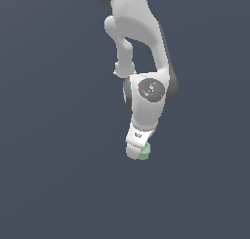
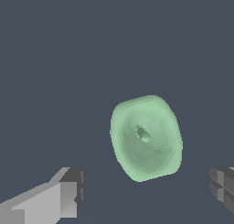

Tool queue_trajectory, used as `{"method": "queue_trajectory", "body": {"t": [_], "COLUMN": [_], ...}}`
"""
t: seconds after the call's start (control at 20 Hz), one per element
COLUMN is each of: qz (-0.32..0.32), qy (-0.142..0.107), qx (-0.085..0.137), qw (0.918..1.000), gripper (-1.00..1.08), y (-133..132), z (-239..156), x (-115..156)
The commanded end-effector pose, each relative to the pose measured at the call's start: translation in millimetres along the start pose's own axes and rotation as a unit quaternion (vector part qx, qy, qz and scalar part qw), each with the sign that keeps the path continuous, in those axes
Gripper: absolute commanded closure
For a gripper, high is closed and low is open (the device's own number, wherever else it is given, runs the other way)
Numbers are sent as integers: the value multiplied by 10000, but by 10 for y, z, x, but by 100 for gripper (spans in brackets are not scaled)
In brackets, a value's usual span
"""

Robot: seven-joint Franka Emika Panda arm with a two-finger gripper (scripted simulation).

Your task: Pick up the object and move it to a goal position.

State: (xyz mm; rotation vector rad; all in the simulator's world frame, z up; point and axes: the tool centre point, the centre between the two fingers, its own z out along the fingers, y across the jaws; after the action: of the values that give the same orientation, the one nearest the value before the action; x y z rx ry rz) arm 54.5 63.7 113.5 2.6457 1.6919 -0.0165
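Beneath the wide-spread tool, the object lies untouched on plain grey ground.

Flat, even, shadowless, coarse render

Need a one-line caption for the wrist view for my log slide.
Wrist view: pale-green spool-like object seen from above on the dark surface, between the open jaws of the gripper, not yet gripped.

The arm hides most of the object; jaws perhaps spread, fingertips cropped.
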Motion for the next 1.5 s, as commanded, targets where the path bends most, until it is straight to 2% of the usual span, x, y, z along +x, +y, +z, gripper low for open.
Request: {"method": "queue_trajectory", "body": {"t": [0.0, 0.3, 0.6, 1.0, 1.45], "qz": [-345, -933, -1247, -1285, -1308], "qy": [10, 30, 41, 43, 43], "qx": [-7, -20, -28, -28, -29], "qw": [9994, 9956, 9922, 9917, 9914], "gripper": [-92, -92, -92, -92, -92], "y": [19, 51, 68, 68, 58], "z": [27, 75, 100, 141, 554], "x": [46, 123, 163, 169, 171]}}
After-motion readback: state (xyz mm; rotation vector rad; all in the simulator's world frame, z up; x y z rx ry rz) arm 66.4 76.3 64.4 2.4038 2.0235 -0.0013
